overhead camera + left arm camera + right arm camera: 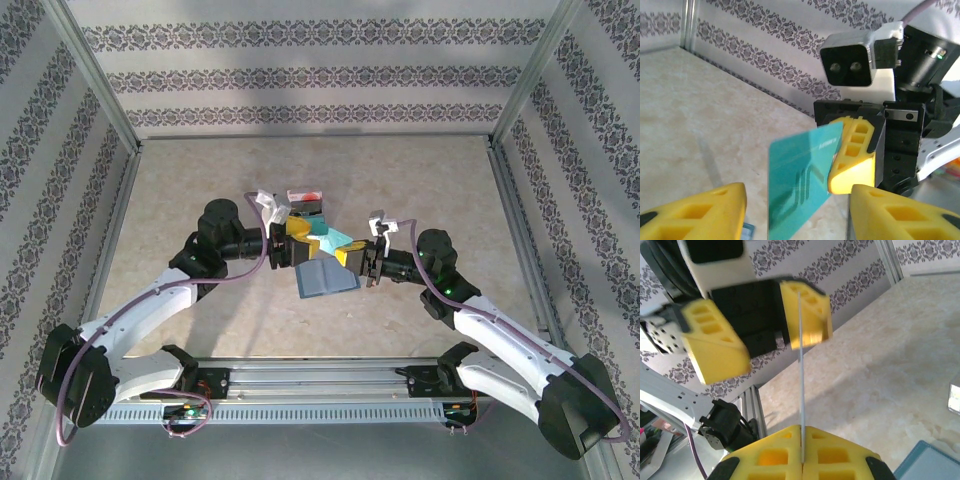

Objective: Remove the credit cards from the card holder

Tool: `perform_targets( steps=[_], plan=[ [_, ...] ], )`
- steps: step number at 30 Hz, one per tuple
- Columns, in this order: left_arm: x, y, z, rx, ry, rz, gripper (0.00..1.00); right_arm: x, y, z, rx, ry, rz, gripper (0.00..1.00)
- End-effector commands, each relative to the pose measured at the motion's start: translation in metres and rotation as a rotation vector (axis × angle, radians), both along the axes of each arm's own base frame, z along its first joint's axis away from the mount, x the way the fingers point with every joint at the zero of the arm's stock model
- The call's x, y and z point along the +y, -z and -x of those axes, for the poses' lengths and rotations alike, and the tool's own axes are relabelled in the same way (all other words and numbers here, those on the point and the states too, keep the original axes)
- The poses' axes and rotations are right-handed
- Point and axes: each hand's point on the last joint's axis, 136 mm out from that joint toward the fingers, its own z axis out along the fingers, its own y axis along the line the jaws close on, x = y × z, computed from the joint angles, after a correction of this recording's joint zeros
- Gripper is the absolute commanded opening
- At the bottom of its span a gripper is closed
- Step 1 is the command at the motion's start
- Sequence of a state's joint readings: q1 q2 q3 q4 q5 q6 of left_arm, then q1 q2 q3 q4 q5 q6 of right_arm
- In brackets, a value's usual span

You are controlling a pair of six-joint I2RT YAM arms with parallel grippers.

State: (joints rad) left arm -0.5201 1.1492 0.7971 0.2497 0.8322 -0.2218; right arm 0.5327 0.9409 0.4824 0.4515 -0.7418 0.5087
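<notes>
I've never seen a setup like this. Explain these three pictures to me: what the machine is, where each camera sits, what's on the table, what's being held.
Two robot arms are bolted at the near edge of a table. The wide picture comes from a fixed camera above and behind them; the other two come from cameras on each wrist, looking past yellow fingers. On the table lie a blue card holder and a red-and-white card. The right gripper is shut on the edge of a teal card. The left gripper stands open around the card's other end, as in a handover.
</notes>
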Motion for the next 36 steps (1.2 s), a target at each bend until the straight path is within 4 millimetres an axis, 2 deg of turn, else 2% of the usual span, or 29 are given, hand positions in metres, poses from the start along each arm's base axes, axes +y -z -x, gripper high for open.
perform_targets(
  steps=[1,5,10,19,22,26,30,33,36],
  plan=[
    [0.007,-0.021,0.005,-0.129,0.023,-0.082,0.66,0.002,-0.007,0.004,-0.033,-0.024,0.015,0.00],
    [0.007,-0.024,0.009,-0.189,0.099,-0.213,0.67,0.005,0.000,0.010,-0.004,-0.065,0.058,0.00],
    [0.004,-0.018,0.017,-0.123,0.250,-0.352,0.61,0.012,0.005,0.020,0.011,-0.125,0.092,0.00],
    [-0.003,0.003,0.031,-0.107,0.469,-0.505,0.59,0.023,0.008,0.026,0.016,-0.176,0.132,0.00],
    [-0.004,0.011,0.030,-0.087,0.493,-0.535,0.56,0.025,0.008,0.027,0.015,-0.190,0.142,0.00],
    [-0.004,0.019,0.030,-0.057,0.531,-0.561,0.50,0.028,0.008,0.029,0.013,-0.206,0.153,0.00],
    [-0.005,0.024,0.028,-0.040,0.549,-0.572,0.36,0.029,0.008,0.029,0.013,-0.211,0.162,0.00],
    [-0.005,0.027,0.028,-0.030,0.557,-0.580,0.34,0.029,0.009,0.029,0.012,-0.211,0.168,0.00],
    [-0.004,0.032,0.027,-0.020,0.563,-0.596,0.23,0.029,0.011,0.028,0.014,-0.209,0.175,0.00]
  ],
)
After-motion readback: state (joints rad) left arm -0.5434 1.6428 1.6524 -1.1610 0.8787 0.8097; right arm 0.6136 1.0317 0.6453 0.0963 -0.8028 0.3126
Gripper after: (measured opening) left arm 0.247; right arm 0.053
